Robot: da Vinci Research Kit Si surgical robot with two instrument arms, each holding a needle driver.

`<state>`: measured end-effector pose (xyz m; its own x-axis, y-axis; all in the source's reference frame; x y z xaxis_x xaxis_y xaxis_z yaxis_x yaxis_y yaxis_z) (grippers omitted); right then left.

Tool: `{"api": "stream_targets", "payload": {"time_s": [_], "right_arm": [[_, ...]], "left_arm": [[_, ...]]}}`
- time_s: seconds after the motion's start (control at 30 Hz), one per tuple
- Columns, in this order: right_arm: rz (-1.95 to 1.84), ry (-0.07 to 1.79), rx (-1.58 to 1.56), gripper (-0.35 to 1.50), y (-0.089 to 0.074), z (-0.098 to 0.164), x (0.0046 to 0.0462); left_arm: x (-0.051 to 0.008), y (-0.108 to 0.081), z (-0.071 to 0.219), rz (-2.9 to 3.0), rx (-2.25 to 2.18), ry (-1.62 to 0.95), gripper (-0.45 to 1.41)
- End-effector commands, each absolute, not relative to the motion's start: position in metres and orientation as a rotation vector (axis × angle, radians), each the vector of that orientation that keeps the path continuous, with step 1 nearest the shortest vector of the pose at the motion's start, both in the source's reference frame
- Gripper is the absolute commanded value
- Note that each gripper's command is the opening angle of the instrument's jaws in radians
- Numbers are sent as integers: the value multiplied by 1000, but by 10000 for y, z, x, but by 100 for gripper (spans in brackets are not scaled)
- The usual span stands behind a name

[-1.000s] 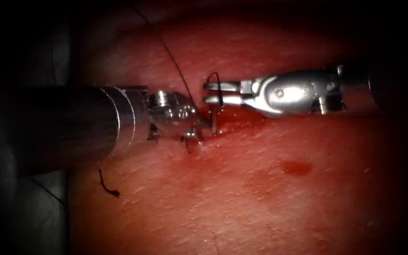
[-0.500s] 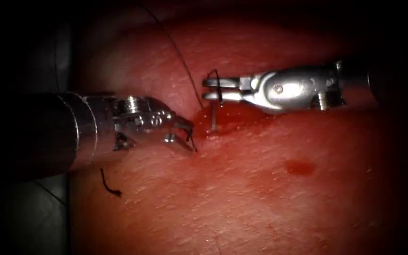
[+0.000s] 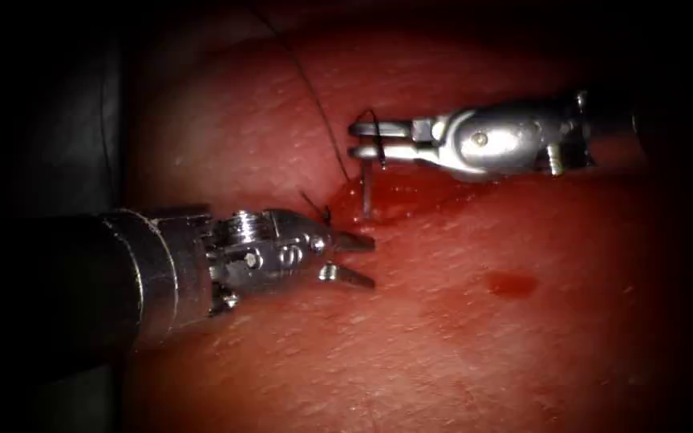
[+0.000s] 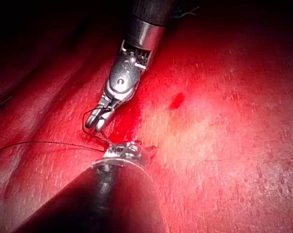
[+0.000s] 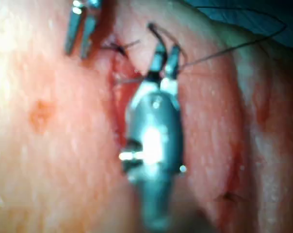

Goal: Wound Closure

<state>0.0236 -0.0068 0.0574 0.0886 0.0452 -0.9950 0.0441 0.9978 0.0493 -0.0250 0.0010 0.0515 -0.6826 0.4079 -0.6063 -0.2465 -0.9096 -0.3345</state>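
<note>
My right tool (image 3: 365,139) reaches in from the right with its jaws shut on the curved needle (image 3: 367,188) near its upper end. The needle runs straight down from the jaws, and its lower end sits in the tissue (image 3: 443,337) at the cut (image 3: 356,200). Black thread (image 3: 322,120) rises from the cut toward the top. My left tool (image 3: 356,258) lies low on the cut's left side, jaws open and holding nothing. In the right wrist view the right tool (image 5: 166,60) grips the needle (image 5: 154,31), and the left tool (image 5: 81,29) hangs beside it.
Red fluid (image 3: 411,188) pools at the cut under the right tool, and a separate red spot (image 3: 511,282) lies lower right. Short thread ends (image 3: 314,208) stick up at the cut's left edge. The left wrist view has thread (image 4: 40,143) trailing across the tissue.
My left tool drew back from the cut to the left, then dropped lower and opened its jaws. The right tool rose slightly with the needle still held.
</note>
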Motion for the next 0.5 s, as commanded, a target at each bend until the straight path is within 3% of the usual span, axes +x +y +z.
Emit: {"api": "stream_targets", "payload": {"time_s": [0.03, 0.23, 0.5], "right_arm": [[-3, 1480, 78, -35, -75, 579, 243], [-7, 1473, 81, -35, -75, 579, 246], [-12, 1452, 106, -35, -70, 580, 249]], "left_arm": [[-258, 6, 526, 2569, -1015, -323, -1], [-268, -10, 556, 2538, -1165, -282, -21], [-272, -36, 571, 2552, -1200, -281, -21]]}}
